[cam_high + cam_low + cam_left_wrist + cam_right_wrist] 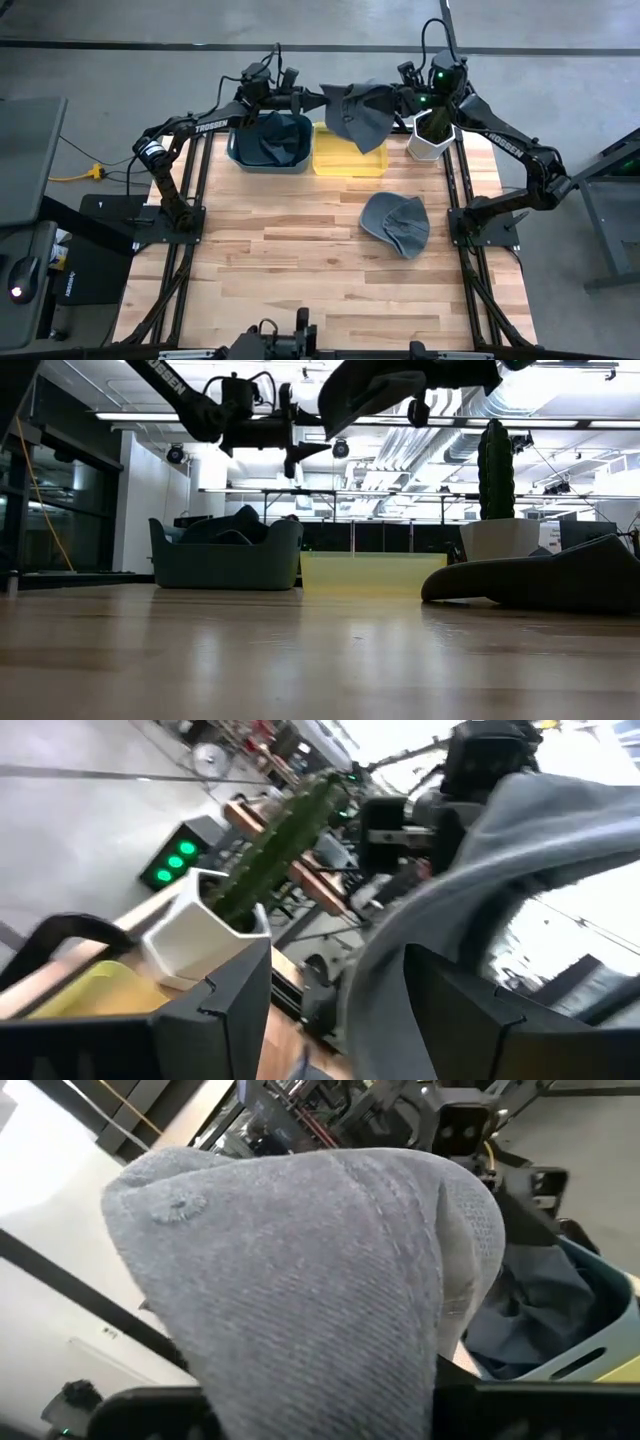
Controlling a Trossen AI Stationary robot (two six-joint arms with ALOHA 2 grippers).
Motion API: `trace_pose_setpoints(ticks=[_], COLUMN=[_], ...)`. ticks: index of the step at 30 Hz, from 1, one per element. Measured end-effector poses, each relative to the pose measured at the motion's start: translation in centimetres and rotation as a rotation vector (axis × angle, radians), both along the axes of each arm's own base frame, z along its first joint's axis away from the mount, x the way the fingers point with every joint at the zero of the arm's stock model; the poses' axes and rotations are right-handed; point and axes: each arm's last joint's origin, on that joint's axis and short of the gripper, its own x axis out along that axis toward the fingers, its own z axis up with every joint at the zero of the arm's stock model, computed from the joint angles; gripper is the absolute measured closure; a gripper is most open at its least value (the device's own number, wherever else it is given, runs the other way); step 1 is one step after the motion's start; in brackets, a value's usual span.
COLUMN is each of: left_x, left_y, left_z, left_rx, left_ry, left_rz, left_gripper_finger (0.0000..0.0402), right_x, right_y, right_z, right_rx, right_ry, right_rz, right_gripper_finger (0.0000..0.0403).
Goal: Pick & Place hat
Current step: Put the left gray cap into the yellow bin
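Grey hat (358,115): knitted cloth, hanging in the air above the yellow tray (350,160), at the far edge of the counter (300,260).
Right pincer (398,100): fingers together, clamped on the grey hat at its side nearest the white pot; the hat fills most of the right wrist view.
Left pincer (310,100): fingers apart, at the opposite side of the hat, level with it; I cannot tell whether they touch the cloth.
Second hat (397,223): grey, lying flat on the wooden counter, nearer the right arm, well apart from the tray.
Blue bin (268,142): just beside the yellow tray, dark cloth inside.
White pot (430,143): on the tray's other side, holding an upright green cactus (280,845).
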Motion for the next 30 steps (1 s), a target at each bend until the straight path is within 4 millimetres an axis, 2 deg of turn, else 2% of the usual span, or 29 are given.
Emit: trace_pose_setpoints(ticks=[8, 12, 30], left_x=[1.4, 2.3, 3.3], left_y=[-1.9, -3.1, -4.5], left_z=[0.3, 0.5, 1.2], left_rx=[0.045, 0.067, 0.09], left_ry=[-0.024, -0.039, -0.102], left_rz=[-0.133, -0.14, -0.117], left_gripper_finger=[0.0197, 0.0197, 0.0197], right_x=[0.0, 0.0, 0.1], right_y=[-0.1, -0.2, -0.6], right_z=[0.0, -0.1, -0.8], right_rx=[-0.009, -0.008, 0.02], right_ry=[0.002, 0.004, 0.056], right_rz=[-0.032, -0.047, -0.142], right_gripper_finger=[0.0403, 0.0403, 0.0403])
